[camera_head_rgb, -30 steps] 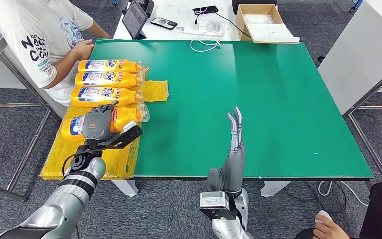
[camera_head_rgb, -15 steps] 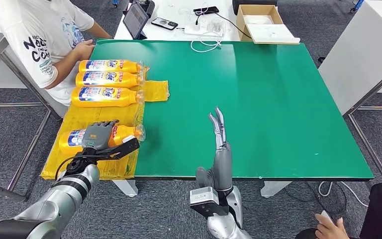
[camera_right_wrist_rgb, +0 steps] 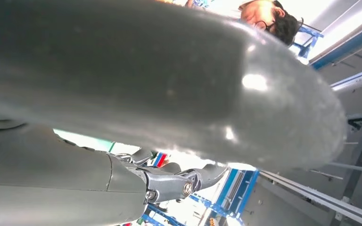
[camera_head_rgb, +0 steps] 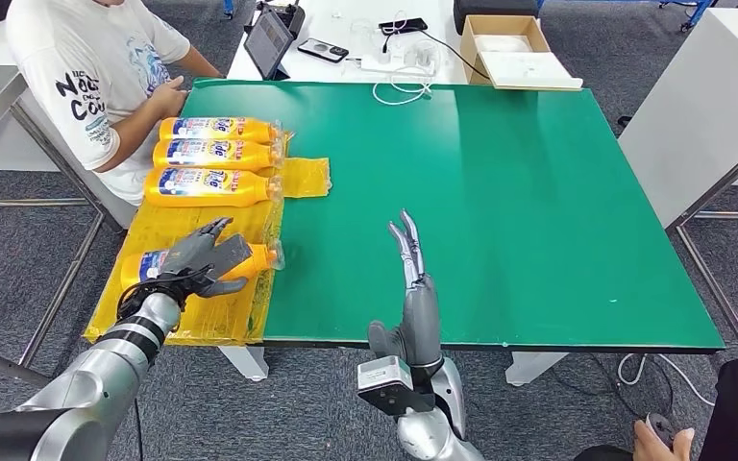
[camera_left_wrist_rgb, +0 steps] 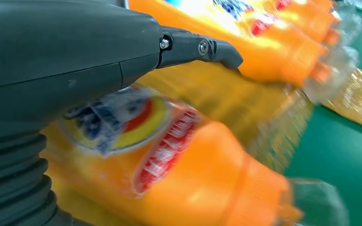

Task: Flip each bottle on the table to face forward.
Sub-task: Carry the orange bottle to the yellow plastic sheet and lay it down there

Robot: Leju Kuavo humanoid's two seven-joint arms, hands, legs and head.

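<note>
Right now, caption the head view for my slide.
Left hand open over the nearest orange bottle on yellow plastic; right hand open over the green table.

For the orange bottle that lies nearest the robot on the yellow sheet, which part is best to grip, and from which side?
Grip the wide labelled body of the nearest bottle, coming from above. The bottle lies on its side on the yellow sheet, its narrow clear cap end toward the green table, so the body gives the fingers most surface for turning.

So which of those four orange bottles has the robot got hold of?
None. The nearest bottle lies apart from the other three on the yellow sheet. The left hand is open over it; the others lie untouched in a row.
</note>
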